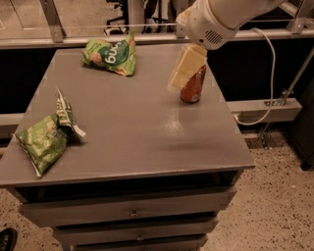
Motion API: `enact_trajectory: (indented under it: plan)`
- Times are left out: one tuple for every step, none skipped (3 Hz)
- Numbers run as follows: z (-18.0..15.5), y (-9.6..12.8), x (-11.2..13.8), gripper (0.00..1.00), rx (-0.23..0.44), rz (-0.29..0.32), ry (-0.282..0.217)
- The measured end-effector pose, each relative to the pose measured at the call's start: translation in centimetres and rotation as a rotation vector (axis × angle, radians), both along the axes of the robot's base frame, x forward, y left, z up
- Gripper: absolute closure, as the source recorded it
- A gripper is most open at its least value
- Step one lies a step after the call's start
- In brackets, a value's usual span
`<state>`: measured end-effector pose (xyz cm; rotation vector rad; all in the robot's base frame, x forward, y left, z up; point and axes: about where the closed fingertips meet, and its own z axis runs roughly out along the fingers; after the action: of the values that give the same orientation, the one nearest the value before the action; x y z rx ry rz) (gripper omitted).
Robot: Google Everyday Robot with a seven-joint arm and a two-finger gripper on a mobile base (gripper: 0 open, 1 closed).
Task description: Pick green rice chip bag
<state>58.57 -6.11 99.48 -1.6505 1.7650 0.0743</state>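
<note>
Hand [187, 67] hangs over bench [147, 132], overlapping red can [193, 87]; it is open. Green rice chip bag [111, 55] lies well left of can.

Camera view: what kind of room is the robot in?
Probably an office or lab: a grey drawer cabinet as table, an office chair base behind it, speckled floor. The gripper hangs above the cabinet, before the red can.
</note>
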Motion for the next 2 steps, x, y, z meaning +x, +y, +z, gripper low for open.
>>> enact_trajectory:
  plan:
    - [0.0, 0.0, 0.0, 0.0, 0.0, 0.0, 0.0]
    - [-1.2, 3.7, 2.5, 0.0, 0.077, 0.03, -0.022]
